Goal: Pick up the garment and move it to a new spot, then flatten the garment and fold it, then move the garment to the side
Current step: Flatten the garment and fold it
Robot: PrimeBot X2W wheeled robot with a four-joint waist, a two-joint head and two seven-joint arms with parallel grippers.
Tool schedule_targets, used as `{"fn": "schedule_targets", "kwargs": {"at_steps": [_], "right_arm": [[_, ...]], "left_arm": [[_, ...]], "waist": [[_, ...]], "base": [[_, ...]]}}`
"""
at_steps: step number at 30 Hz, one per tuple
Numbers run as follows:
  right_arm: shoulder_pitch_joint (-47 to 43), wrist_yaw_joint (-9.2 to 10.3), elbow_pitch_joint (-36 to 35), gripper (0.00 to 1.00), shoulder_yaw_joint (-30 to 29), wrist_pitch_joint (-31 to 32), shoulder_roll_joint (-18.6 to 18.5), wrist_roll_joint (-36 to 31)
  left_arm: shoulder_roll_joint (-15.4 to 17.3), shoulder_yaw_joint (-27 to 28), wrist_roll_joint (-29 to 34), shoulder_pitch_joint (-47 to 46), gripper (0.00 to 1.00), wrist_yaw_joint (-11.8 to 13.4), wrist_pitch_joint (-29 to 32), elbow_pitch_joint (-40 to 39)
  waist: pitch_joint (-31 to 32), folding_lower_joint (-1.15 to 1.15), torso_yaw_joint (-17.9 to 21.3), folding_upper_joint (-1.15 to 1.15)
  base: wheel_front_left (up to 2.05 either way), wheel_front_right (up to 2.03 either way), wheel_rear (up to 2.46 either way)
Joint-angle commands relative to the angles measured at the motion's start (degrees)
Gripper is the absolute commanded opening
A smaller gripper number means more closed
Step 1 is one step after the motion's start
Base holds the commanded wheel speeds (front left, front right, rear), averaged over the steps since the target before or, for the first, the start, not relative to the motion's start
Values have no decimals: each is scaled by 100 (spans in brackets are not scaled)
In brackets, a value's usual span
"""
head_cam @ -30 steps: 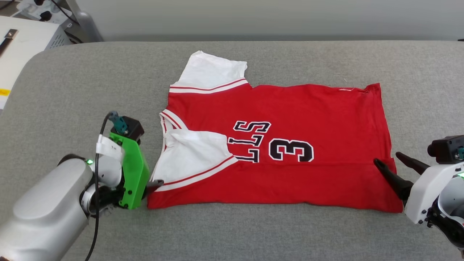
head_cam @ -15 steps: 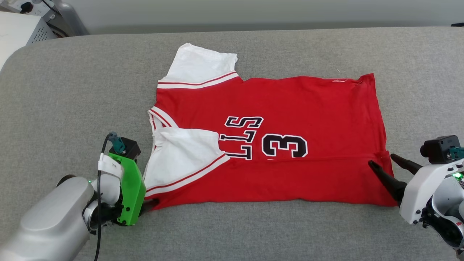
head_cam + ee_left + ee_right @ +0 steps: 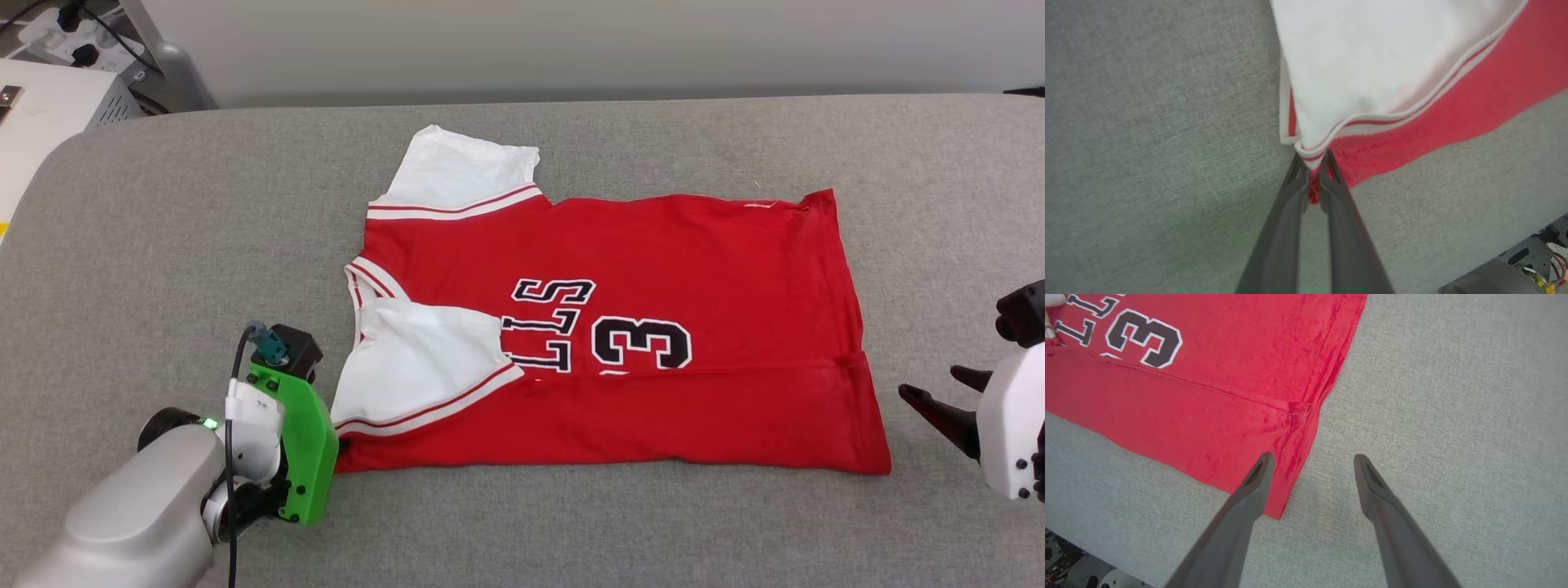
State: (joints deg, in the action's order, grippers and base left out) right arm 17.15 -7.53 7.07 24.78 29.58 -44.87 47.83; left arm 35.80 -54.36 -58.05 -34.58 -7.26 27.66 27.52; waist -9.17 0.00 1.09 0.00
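Observation:
The garment (image 3: 620,269), a red jersey with white sleeves and black lettering, lies flat on the grey table (image 3: 163,245), its near strip folded up over the chest. My left gripper (image 3: 339,445) sits at the garment's near left corner. In the left wrist view the left gripper (image 3: 1312,157) is shut on the garment (image 3: 1453,106), pinching the red cloth and striped sleeve trim. My right gripper (image 3: 931,384) hovers open just right of the near right corner. The right wrist view shows the right gripper (image 3: 1313,458) with one finger over the garment (image 3: 1208,375) hem and the other over bare table.
A white box (image 3: 49,98) and a power strip with cables (image 3: 57,41) stand beyond the table's far left corner. A pale wall runs behind the table. Part of my base (image 3: 1527,261) shows below the table's near edge.
The head camera has shifted. My left gripper has shut on the garment's near left corner. My right gripper has drawn back to the right, off the hem.

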Motion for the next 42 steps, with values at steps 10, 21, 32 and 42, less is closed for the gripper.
{"fn": "schedule_targets", "kwargs": {"at_steps": [10,21,32,42], "right_arm": [[-98,4,422,100,-99,800,237,125],[-255,4,1382,100,493,508,996,81],[-99,4,1185,0,673,-555,655,232],[-739,4,298,0,267,-618,58,401]], "left_arm": [[132,-64,256,93,0,83,-135,-546],[84,-72,309,60,0,136,-253,-554],[262,7,190,413,0,175,-569,-560],[682,52,73,828,0,350,-629,-1203]], "waist": [[-177,0,-146,0],[-288,0,-194,0],[96,0,-62,0],[414,0,-68,0]], "base": [[0,0,0],[0,0,0],[0,0,0],[0,0,0]]}}
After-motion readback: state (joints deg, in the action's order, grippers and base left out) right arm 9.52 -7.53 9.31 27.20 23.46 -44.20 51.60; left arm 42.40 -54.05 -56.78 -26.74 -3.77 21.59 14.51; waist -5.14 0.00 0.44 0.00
